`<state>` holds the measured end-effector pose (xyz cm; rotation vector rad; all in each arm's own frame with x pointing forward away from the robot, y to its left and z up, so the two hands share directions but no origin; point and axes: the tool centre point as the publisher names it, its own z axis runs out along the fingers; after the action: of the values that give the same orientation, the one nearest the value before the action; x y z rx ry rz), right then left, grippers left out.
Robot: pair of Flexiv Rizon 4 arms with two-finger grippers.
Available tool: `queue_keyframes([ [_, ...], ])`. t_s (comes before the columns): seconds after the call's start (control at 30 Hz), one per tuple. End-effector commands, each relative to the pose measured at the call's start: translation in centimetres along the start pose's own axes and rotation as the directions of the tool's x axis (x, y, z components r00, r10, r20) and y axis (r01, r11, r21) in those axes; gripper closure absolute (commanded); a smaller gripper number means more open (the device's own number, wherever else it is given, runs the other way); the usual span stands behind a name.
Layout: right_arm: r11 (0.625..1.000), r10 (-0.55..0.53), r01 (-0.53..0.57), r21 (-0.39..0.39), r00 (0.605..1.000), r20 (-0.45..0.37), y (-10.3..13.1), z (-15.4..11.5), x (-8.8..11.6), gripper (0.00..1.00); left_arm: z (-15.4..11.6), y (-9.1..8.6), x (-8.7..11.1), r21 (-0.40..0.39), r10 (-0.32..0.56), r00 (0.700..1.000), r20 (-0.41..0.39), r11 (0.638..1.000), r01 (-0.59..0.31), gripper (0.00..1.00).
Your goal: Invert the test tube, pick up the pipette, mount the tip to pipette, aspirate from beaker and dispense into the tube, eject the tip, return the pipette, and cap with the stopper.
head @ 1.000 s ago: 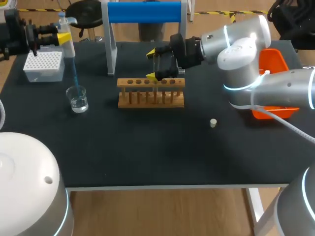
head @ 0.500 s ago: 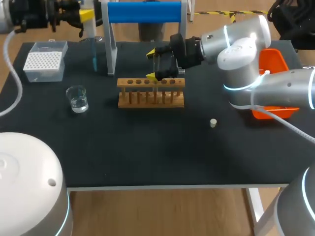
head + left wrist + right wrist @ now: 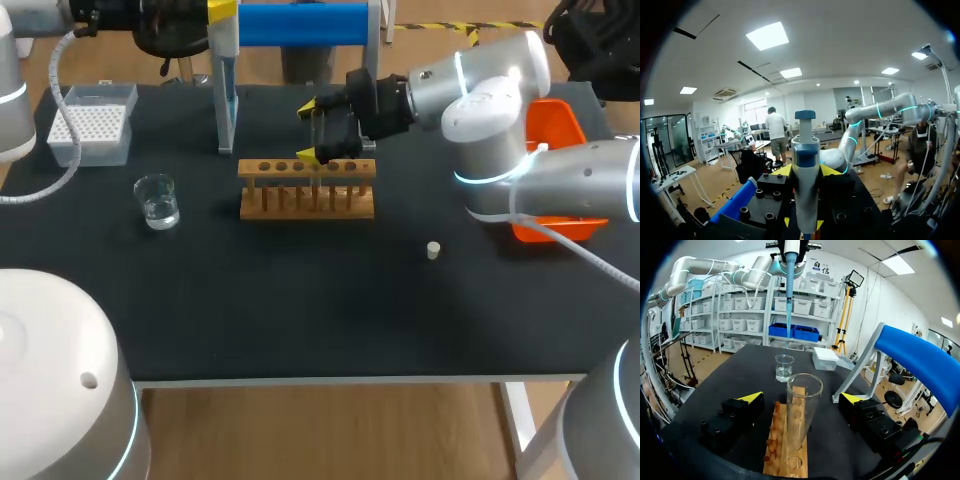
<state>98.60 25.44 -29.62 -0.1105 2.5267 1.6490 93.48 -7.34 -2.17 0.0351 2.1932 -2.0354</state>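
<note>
We are in a laboratory, at a robot workbench set up for handling liquids. A black table [image 3: 300, 320] carries chemistry gear. A wooden test tube rack [image 3: 306, 190] sits near the middle, with a clear glass test tube [image 3: 801, 410] upright at it. A small glass beaker [image 3: 158, 200] of clear liquid stands toward the left edge, and a white box of pipette tips [image 3: 92, 125] sits by the back left corner. A blue and white pipette [image 3: 805, 170] hangs above the back edge, and a small pale stopper [image 3: 433, 250] lies right of the rack. Our left arm [image 3: 10, 100] and right arm [image 3: 480, 95] come in from the sides.
</note>
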Motion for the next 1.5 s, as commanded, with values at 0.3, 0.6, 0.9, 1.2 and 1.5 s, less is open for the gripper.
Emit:
queue_keyframes([
  [0.3, 1.0, -0.001, 0.001, -0.001, 1.0, -0.001, -0.1, 0.0, 0.0, 0.0, -0.1, -0.1, -0.1, -0.002, 0.0, 1.0, -0.004, 1.0, 0.0, 1.0],
  [0.6, 1.0, -0.001, 0.001, -0.001, 1.0, -0.001, -0.1, 0.0, 0.0, 0.0, -0.1, -0.1, -0.1, -0.002, 0.0, 1.0, -0.004, 1.0, 0.0, 1.0],
  [0.9, 1.0, -0.001, 0.001, -0.001, 1.0, -0.001, -0.1, 0.0, 0.0, 0.0, 3.9, -2.8, 0.0, 0.022, -0.007, 0.997, -0.072, 1.0, 0.009, 1.0],
  [1.2, 1.0, -0.001, 0.001, -0.001, 1.0, -0.001, -0.1, 0.0, 0.0, 0.0, 8.4, -4.3, 0.4, 0.042, -0.018, 0.985, -0.171, 0.999, 0.026, 1.0],
  [1.5, 1.0, -0.001, 0.001, -0.001, 1.0, -0.001, -0.1, 0.0, 0.0, 0.0, 8.6, -4.3, 0.5, 0.038, -0.024, 0.984, -0.175, 0.999, 0.031, 1.0],
])
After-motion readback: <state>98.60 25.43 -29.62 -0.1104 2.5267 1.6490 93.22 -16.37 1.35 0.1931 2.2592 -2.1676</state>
